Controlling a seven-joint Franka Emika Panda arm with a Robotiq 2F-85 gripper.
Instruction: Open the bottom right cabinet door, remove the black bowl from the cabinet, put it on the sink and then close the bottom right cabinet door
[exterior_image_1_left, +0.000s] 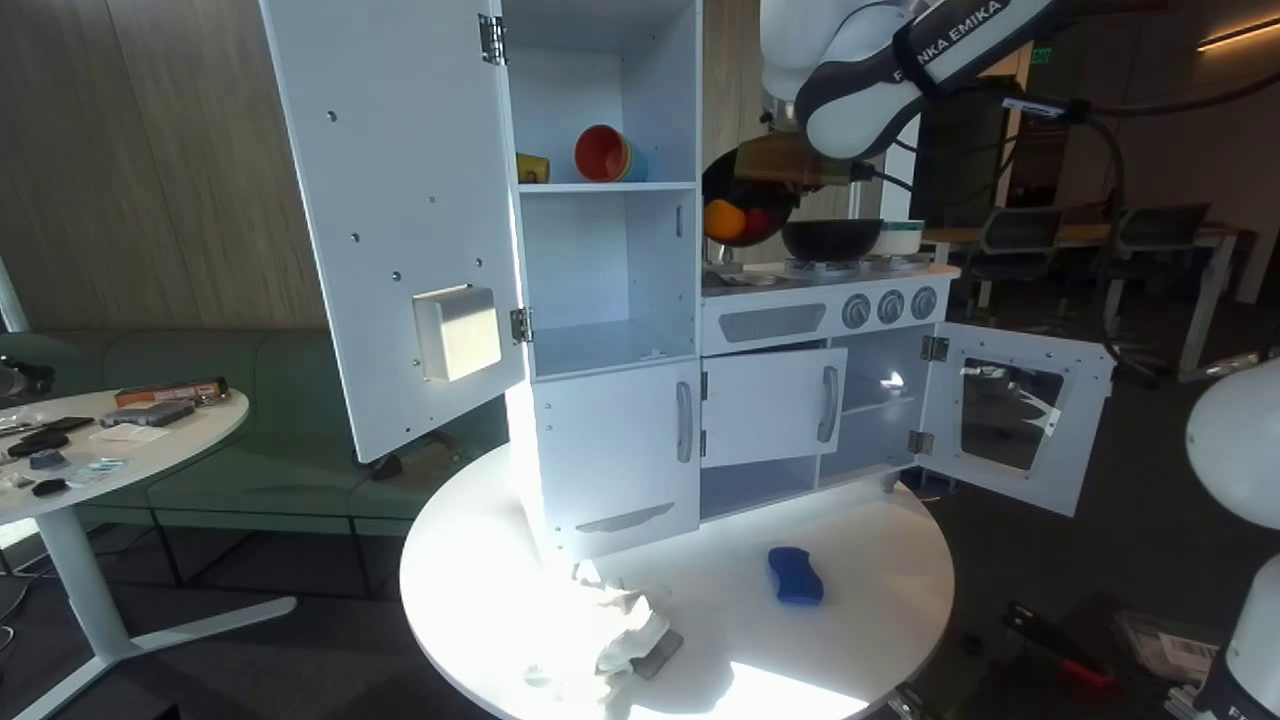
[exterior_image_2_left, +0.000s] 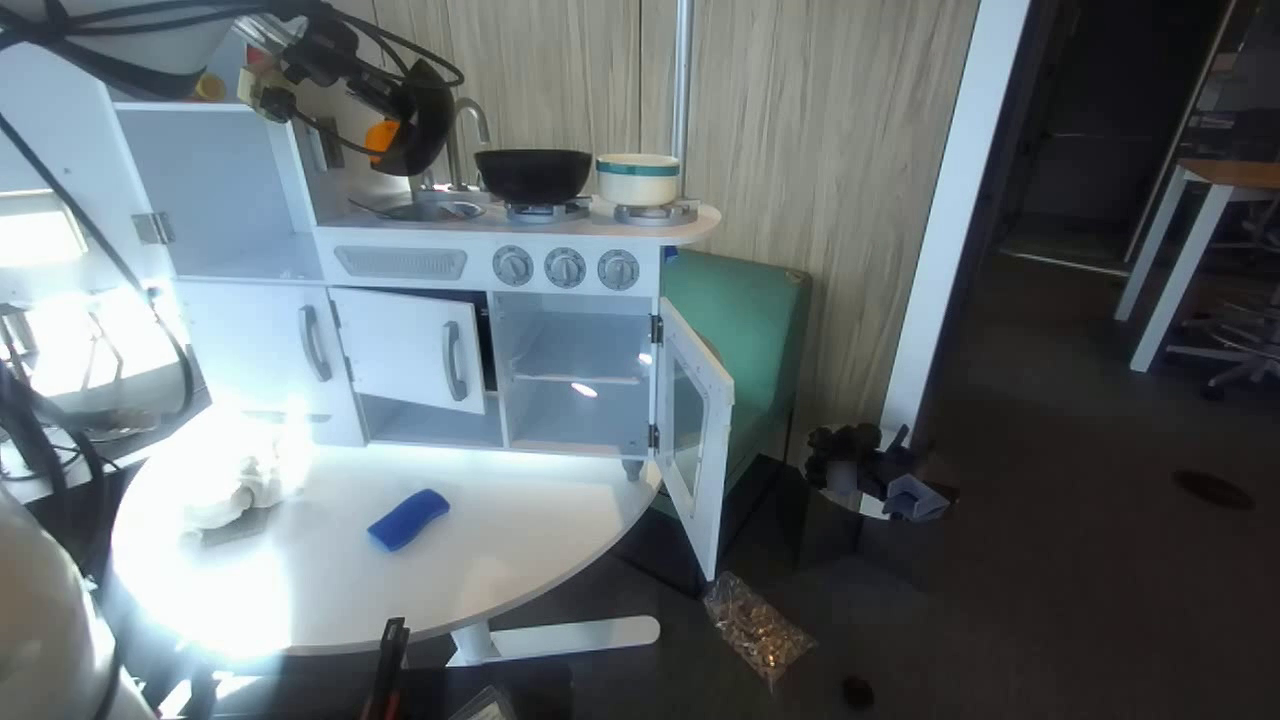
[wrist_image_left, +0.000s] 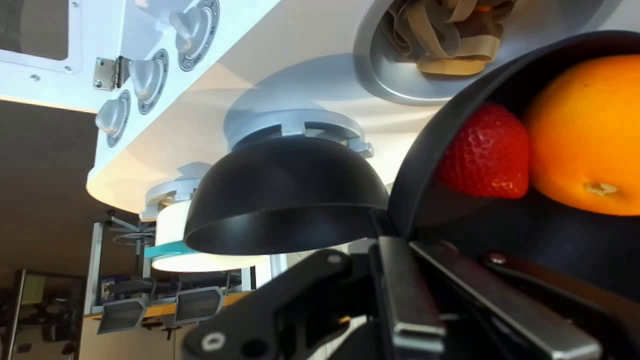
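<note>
Wrist view: your hand (wrist_image_left: 398, 235) grips the black bowl (wrist_image_left: 522, 227) by its rim, orange (wrist_image_left: 592, 135) and strawberry (wrist_image_left: 492, 155) inside, raised near the sink (wrist_image_left: 382, 75) at its eleven o'clock. Opening and removal are judged complete; placing remains, then closing the bottom right cabinet door (exterior_image_1_left: 1075, 420), wide open at three o'clock in an exterior view. Tan strips (wrist_image_left: 477, 47) in the sink and a dark dish (wrist_image_left: 280, 175) at the bowl's nine o'clock may obstruct you.

The round black bowl (wrist_image_left: 480, 225) is held by its rim in the air, steeply tilted, its opening turned sideways, seemingly above the silvery sink (wrist_image_left: 392, 82). The windowed bottom right cabinet door (exterior_image_1_left: 1012, 415) is swung wide outward from the low white cabinet (exterior_image_2_left: 580, 342).
</note>
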